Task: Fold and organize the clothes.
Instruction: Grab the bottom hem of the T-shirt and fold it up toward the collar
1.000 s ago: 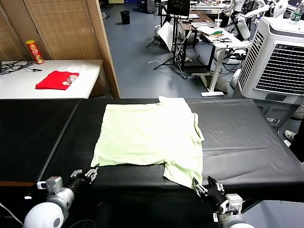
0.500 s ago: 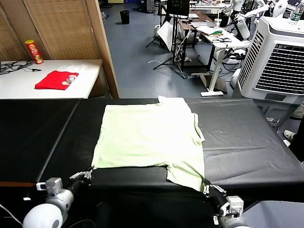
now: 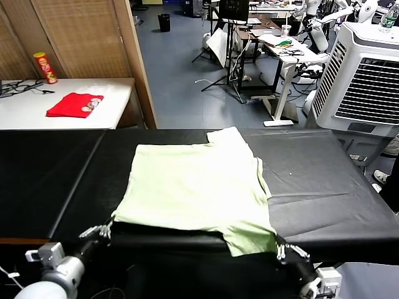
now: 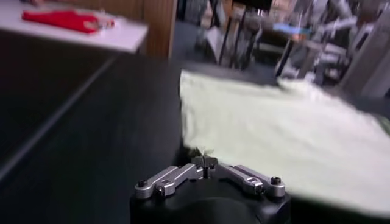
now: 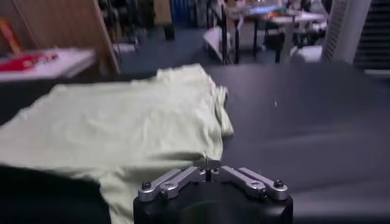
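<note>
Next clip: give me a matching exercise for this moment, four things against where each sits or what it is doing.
Things:
1. pale green short-sleeved shirt
2. small red folded garment
3. left gripper
4. right gripper

States:
A. shut on the shirt's near corner on the robot's right
B. spread on the black table
C. on the white side table
D. shut on the shirt's near corner on the robot's left

Pairs: 1-B, 2-C, 3-D, 4-A

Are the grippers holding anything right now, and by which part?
Both are shut on the light-green shirt at its near edge: the left gripper pinches the near left corner, the right gripper the near right corner.
</note>
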Robot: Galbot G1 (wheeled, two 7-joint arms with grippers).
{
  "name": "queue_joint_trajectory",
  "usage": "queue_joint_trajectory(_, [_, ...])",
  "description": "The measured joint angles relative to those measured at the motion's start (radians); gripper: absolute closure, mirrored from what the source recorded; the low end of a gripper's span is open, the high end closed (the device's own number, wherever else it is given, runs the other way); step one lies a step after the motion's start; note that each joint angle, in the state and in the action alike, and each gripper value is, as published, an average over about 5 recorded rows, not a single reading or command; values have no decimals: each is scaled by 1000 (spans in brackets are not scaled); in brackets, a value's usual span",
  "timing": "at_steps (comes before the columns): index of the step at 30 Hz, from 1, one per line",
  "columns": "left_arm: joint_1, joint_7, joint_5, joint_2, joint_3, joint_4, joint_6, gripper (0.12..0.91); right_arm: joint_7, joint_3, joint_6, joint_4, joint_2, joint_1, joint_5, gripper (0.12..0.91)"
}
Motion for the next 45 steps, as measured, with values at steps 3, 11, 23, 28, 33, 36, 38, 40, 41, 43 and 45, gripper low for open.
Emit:
queue_joint_trajectory(3, [-66, -5, 39, -15, 32, 35, -13, 902, -1, -23, 9, -74, -7, 93, -1, 904])
queue_joint_trajectory(11, [-207, -11, 144, -25, 109, 151, -29, 902, -9, -98, 27, -254, -24, 294, -12, 904])
queue_joint_trajectory(23, [-348, -9, 229, -27, 173, 302, -51, 902, -24, -190, 68, -483, -17, 493, -43, 904])
queue_joint_trajectory(28, [-390, -9, 243, -24, 186, 353, -58, 902, -46, -204, 77, -537, -14, 540, -38, 904])
queue_joint_trajectory(33, [-422, -6, 254, -23, 201, 395, -56, 902, -64, -194, 54, -530, -23, 532, -14, 752])
queue_joint_trajectory(36, [-434, -4, 258, -23, 203, 408, -51, 891, -61, -178, 25, -486, -36, 498, 3, 585])
queue_joint_trajectory(38, [-437, -2, 258, -21, 202, 410, -49, 832, -57, -166, 8, -442, -46, 464, 6, 485])
queue_joint_trajectory(40, [-433, -1, 257, -17, 198, 407, -47, 745, -51, -155, -4, -391, -57, 422, 6, 369])
queue_joint_trajectory(41, [-429, 0, 256, -13, 196, 404, -45, 679, -49, -151, -8, -364, -61, 400, 4, 329])
queue_joint_trajectory(43, [-417, 4, 253, -6, 190, 393, -40, 579, -46, -146, -11, -316, -65, 358, -6, 259])
queue_joint_trajectory(45, [-399, 9, 244, -1, 185, 378, -34, 462, -46, -147, -13, -277, -66, 320, -20, 235])
